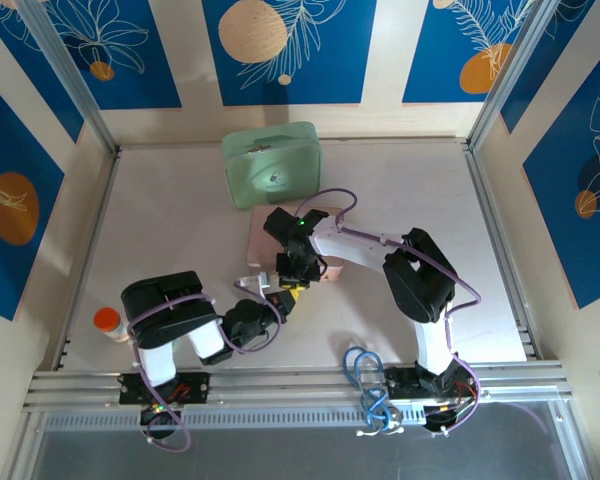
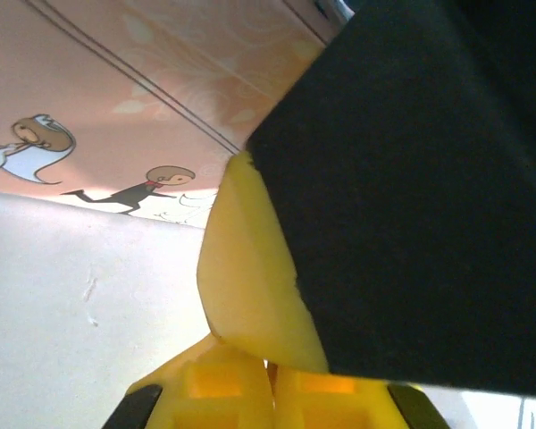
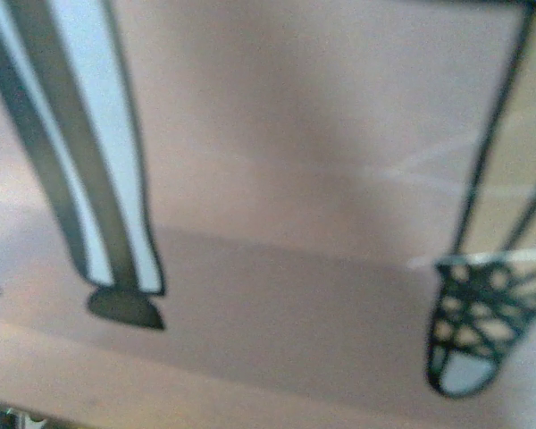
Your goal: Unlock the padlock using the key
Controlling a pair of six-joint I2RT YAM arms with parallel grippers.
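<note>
**At the table's middle: both grippers crowded by the pink box**

Near the middle of the table (image 1: 160, 230), a pink box (image 1: 263, 232) is laid flat. Its far edge is just beside a pale green case (image 1: 272, 165) that is set toward the far edge. The right gripper (image 1: 296, 265) is held low over the near edge of the pink box. The left gripper (image 1: 278, 300) is placed just beside it on the near left, so the two are seen crowded together. By the near left corner of the box a small silvery piece (image 1: 246, 283) is seen next to the left gripper. It is too small for it to be told whether it is the padlock, the key or part of the gripper, and the padlock's place cannot be fixed more closely than this crowded spot.

From the left wrist, a yellow finger (image 2: 250, 277) is shown close up against a large black form on the right. Behind it the pink box (image 2: 161, 98) is seen, printed with small cartoon figures, and white table is seen below. The left fingers are almost together.

From the right wrist, the pink box (image 3: 295, 179) is seen very close and blurred, with dark-outlined drawings on it. The state of the right fingers cannot be told.

At the left end of the near edge an orange-capped bottle (image 1: 108, 322) is placed, well apart from the box, and a blue cable (image 1: 365, 375) is looped by the right arm's base
</note>
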